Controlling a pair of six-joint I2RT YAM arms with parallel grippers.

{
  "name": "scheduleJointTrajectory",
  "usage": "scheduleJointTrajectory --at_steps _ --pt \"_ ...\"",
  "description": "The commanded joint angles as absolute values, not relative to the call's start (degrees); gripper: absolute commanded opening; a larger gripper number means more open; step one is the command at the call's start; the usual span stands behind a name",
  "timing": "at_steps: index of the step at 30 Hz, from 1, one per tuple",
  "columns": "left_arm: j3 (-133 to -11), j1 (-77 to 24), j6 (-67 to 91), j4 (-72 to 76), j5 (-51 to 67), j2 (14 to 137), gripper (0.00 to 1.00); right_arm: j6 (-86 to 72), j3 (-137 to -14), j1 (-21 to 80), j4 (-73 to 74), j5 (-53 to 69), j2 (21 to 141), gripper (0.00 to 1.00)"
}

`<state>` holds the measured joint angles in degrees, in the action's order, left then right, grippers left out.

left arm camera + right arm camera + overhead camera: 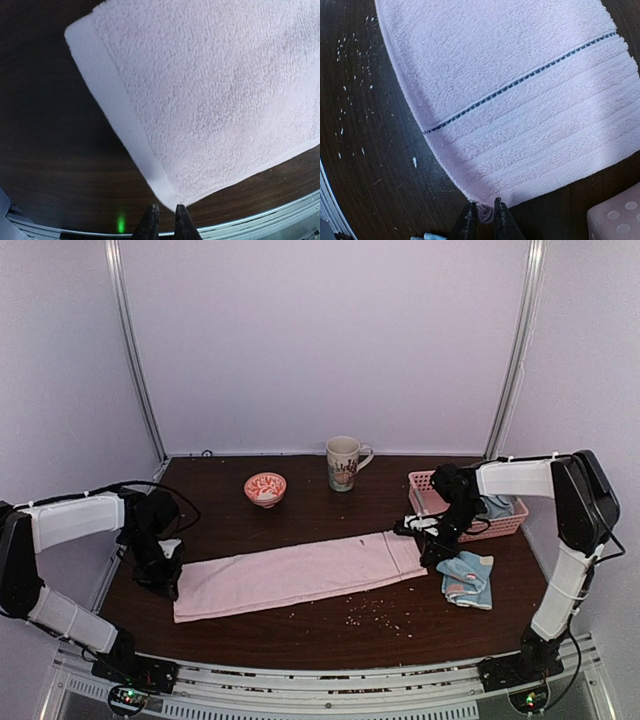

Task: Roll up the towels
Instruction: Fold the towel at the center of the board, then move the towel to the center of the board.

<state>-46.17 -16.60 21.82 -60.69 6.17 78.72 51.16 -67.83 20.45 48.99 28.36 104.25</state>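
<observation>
Only the top view takes in the whole pink towel (300, 575). It lies flat on the dark worktop (300, 640) as a long strip, its long axis running from about 9 o'clock to 3 o'clock, with one short end at each arm. That view also shows a blue patched towel (468, 578) at 4 o'clock from the strip's right end, apart from it. A pale blue towel (497, 506) lies in the pink basket (508, 524) at 1 o'clock. A mug (343, 462) and a bowl (265, 488) stand toward 12 o'clock.

The wrist views give what the arms hide from above. On the left, the towel's plain hemmed corner reaches right to the tips of the left claw (166, 210). Its jaws stand narrow with a slim gap, and whether they pinch the corner I cannot tell. On the right, the ribbed end band is crossed by a dark stitched line (520, 80), and pale crumbs (342, 45) dot the wood at 9 o'clock. The right claw (483, 207) is nearly closed, with the towel's frayed corner caught between its tips.

Both arms are bent at the elbow, forearms reaching inward and wrists tipped down to the worktop.
</observation>
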Motion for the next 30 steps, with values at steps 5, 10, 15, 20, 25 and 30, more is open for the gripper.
scheduleJointTrajectory --at_steps 5,10,15,20,25,30 --pt "-55.9 -16.8 23.9 -68.9 1.0 72.4 0.24 52.7 -67.4 22.4 55.6 30.9 97.6 0.28" --pt "-57.6 -16.8 22.6 -56.4 5.7 78.0 0.21 43.0 -71.0 23.0 48.5 29.6 97.8 0.26" --pt "-55.3 -16.9 23.6 -45.4 7.9 81.7 0.0 30.2 -75.4 23.7 39.0 22.9 100.2 0.24" --pt "-51.9 -16.8 24.0 -38.9 8.1 85.0 0.0 27.0 -78.6 26.6 35.7 15.4 104.5 0.22" --pt "-48.6 -16.8 24.7 -34.6 7.3 88.8 0.0 26.2 -79.8 29.4 34.8 10.8 108.7 0.2" --pt "-47.0 -15.3 25.9 -32.1 3.6 92.1 0.0 24.9 -79.3 30.1 33.6 6.4 111.9 0.18"
